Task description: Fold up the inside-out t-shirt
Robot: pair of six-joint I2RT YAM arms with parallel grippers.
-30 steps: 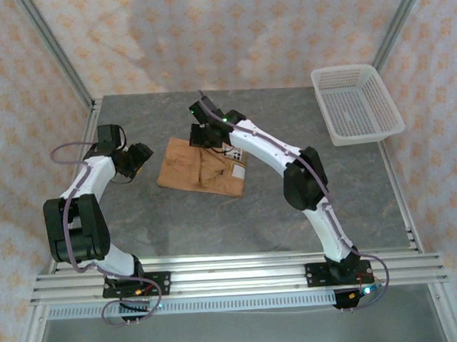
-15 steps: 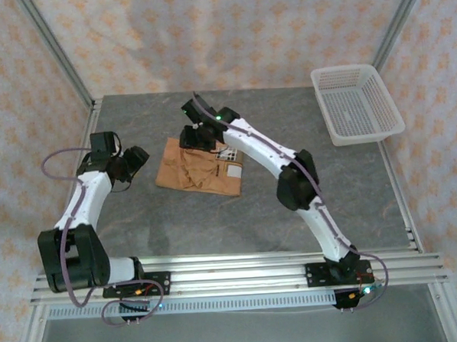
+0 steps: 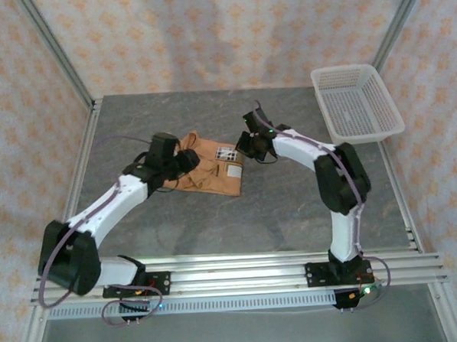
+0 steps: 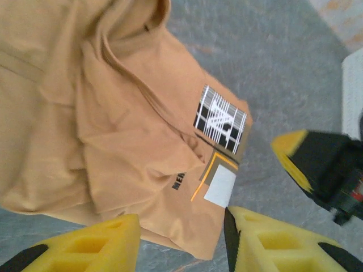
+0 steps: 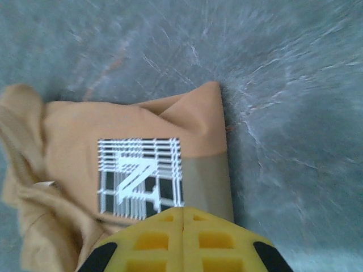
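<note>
Centre of grey surface (image 3: 292,206): inside-out t-shirt (image 3: 209,170), tan, folded to a rumpled oblong and lying flat. Its long axis runs left to right, with the checked patch (image 5: 140,177) at the right end. Left jaws: part open above the shirt's left half, one hem edge showing in the gap, nothing clamped. Right jaws: closed pad to pad, empty, just beside the shirt's patch corner.

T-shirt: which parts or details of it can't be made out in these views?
Top external: the t-shirt has its left portion hidden under the left pincer.
Left wrist: black lettering too small to read; cloth cut off at top and left edges.
Right wrist: near edge sits behind the shut right pincer; contact cannot be told.
</note>
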